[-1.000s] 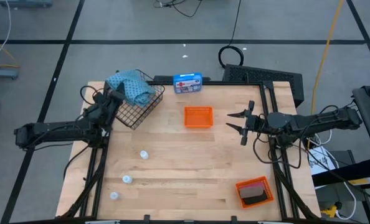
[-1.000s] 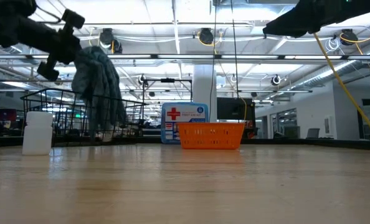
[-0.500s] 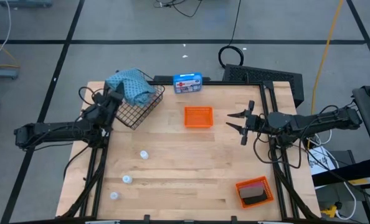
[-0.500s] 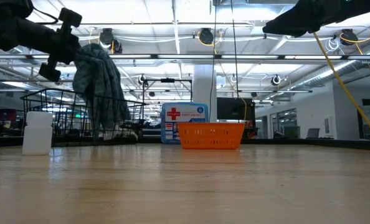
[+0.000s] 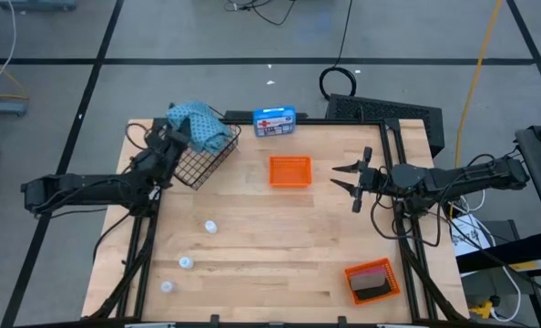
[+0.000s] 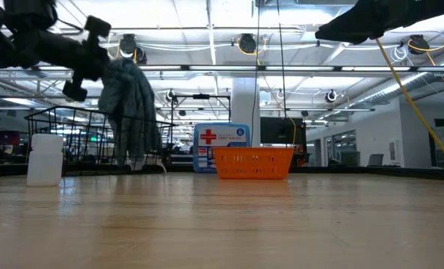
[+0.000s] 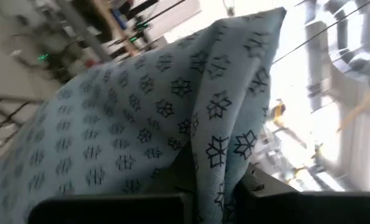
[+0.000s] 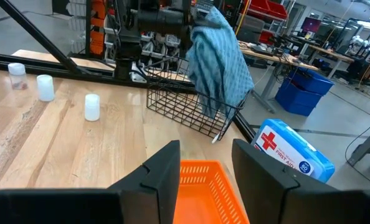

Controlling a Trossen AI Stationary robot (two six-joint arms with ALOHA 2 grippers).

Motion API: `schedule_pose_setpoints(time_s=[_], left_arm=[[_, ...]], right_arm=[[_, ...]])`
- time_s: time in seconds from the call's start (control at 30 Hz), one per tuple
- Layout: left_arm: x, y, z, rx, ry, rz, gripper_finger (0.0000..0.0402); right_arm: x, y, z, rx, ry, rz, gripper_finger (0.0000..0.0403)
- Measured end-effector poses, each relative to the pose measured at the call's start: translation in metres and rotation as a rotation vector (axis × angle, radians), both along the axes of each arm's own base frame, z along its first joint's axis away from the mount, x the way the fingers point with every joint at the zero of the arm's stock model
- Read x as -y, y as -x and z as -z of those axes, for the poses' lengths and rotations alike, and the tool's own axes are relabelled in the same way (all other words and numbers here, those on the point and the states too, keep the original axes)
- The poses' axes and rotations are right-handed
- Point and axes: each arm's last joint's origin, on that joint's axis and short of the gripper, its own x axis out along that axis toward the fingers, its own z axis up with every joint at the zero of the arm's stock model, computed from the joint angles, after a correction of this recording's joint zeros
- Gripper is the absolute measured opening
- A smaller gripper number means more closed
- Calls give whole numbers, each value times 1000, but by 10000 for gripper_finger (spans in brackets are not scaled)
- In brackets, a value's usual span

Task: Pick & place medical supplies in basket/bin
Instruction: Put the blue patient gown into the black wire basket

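1. The teal cloth (image 5: 200, 130) hung from my left gripper (image 5: 172, 138), draped over the wire basket (image 5: 202, 160) at the table's far left corner; its lower folds reached inside the mesh, though I could not tell whether they touched the bottom.
2. My left gripper was clamped tight on that cloth, the patterned fabric (image 7: 172, 118) bunched between my fingers.
3. The cloth was pale teal with a small star-like print, crumpled and hanging in long folds (image 6: 132, 108).
4. Three white vials (image 5: 211, 226) stood on the bare wood near the left front, well apart from the basket.
5. My right gripper (image 5: 348, 179) hovered just right of the orange tray (image 5: 290, 171), fingers (image 8: 166, 171) partly apart, holding nothing.
6. The table (image 5: 280, 246) was pale wood; a blue first-aid box (image 5: 274, 120) sat at its far edge, and a second orange tray (image 5: 372, 280) with something dark in it sat near right.
7. Beyond lay grey floor, cables and lit workshop benches.
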Motion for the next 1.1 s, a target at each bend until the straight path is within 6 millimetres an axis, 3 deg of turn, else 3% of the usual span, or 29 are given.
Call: schedule_pose_setpoints(time_s=[0.17, 0.4, 0.9, 1.1], left_arm=[[-5, -9, 16, -58, 76, 2, 33], [-4, -12, 22, -87, 97, -14, 33], [15, -16, 39, -281, 153, -93, 33], [17, -18, 39, -308, 141, -34, 98]], right_arm=[[0, 0, 0, 1, -4, 1, 134], [0, 0, 0, 1, -3, 1, 134], [0, 0, 0, 0, -1, -1, 134], [0, 0, 0, 0, 0, -1, 134]])
